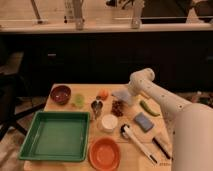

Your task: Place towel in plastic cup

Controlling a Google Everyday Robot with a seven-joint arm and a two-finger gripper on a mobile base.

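Hanging right at the towel (119,95) on the table (88,89), the gripper (125,93) may hold it or not, I cannot tell, and the floppy cloth could slip out before reaching the plastic cup (79,100) by the red bowl (61,94).

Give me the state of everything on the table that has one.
gripper: low at the table's back, at the towel's right edge.
towel: crumpled, not in the cup.
plastic cup: upright, no towel in it, well left of the towel.
dark red bowl: upright, looks empty.
white cup: upright.
green tray: flat, looks empty.
orange bowl: upright, looks empty.
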